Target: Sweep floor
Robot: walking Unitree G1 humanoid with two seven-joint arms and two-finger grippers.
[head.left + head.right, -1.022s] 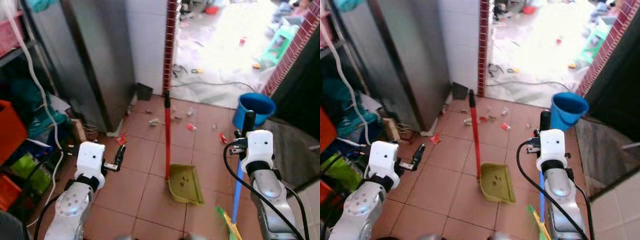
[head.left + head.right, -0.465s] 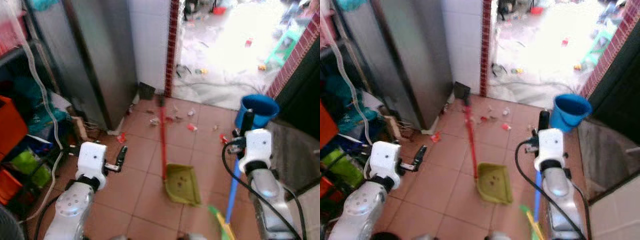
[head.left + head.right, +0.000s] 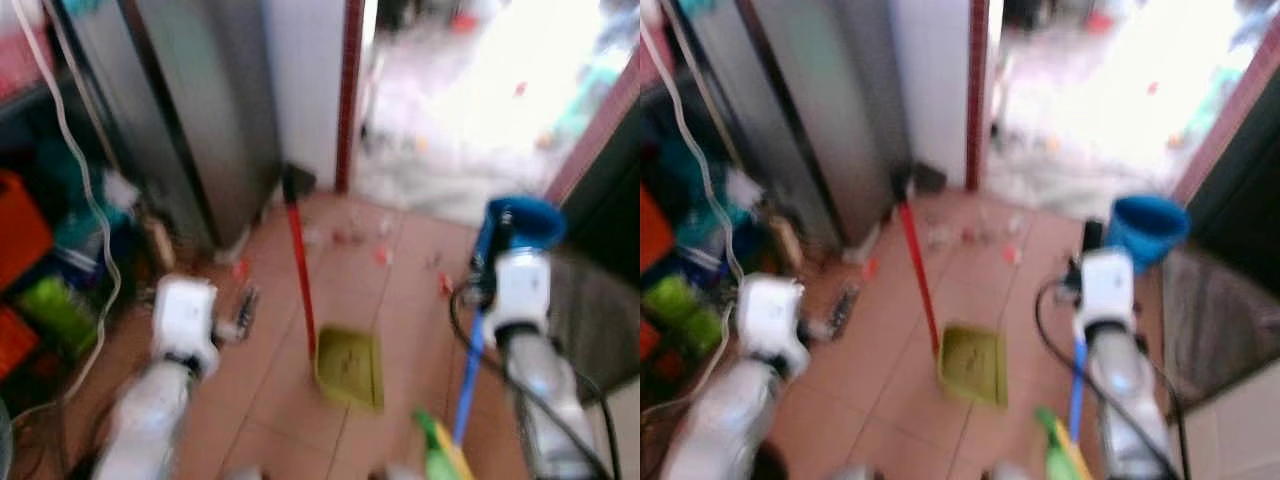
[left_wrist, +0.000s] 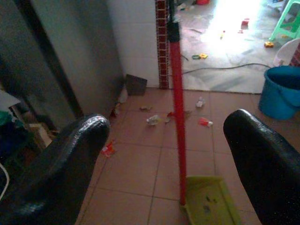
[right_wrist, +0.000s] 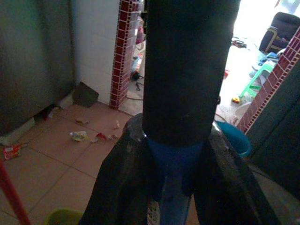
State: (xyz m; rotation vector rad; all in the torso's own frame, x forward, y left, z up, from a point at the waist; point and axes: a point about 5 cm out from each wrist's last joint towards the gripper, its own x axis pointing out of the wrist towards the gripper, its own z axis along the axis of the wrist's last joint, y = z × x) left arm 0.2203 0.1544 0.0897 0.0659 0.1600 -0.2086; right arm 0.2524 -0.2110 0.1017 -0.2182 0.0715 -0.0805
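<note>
Our right gripper (image 5: 176,154) has its fingers (image 5: 119,187) pinching the blue broom handle (image 3: 468,385), at the right of the blurred head views. Our left gripper (image 4: 173,154) hovers with fingers (image 4: 61,164) spread. Between them, at frame centre, a green dustpan (image 3: 348,367) with a red handle (image 4: 176,112) stands on the tiled floor (image 4: 136,168). Litter scraps (image 4: 154,120) lie toward the doorway, a blue bucket (image 3: 520,222) at upper right.

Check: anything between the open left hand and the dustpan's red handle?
No: left wrist view shows bare tile between the left hand and the red handle; litter scraps lie beyond.
</note>
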